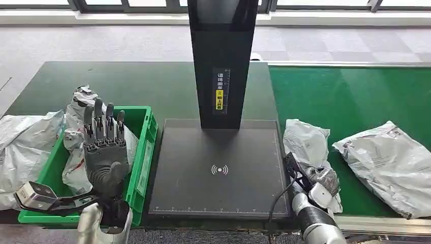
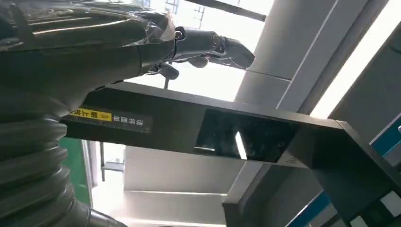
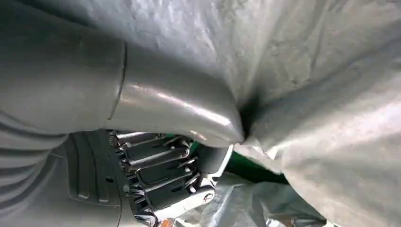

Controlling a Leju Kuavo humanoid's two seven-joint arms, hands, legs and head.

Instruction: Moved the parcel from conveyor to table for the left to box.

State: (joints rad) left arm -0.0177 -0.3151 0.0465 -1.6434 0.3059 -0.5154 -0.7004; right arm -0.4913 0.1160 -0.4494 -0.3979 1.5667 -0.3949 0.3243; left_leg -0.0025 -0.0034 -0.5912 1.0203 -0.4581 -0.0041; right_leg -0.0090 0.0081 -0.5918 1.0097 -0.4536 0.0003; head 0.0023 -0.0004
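From the head view, our right hand (image 1: pixel 320 185) gripped the near end of a grey parcel (image 1: pixel 306 142) lying at the conveyor (image 1: pixel 350 96) edge, just beside the dark scanner platform (image 1: pixel 218 168), a hold we judged was meant to drag it onto the table. Our left hand (image 1: pixel 104 147) hovered flat over the green crate (image 1: pixel 145 147), fingers straight, slightly apart and holding nothing, seemingly waiting to box the parcel. A second parcel (image 1: pixel 391 162) lay farther along the belt.

From the left wrist view, the fingers (image 2: pixel 222 47) reached out bare beneath the scanner's black arm (image 2: pixel 227 132).

From the right wrist view, the thumb (image 3: pixel 189 113) pressed into the crumpled parcel's (image 3: pixel 321 94) film, with the dark fingers (image 3: pixel 161 175) curled beneath it.
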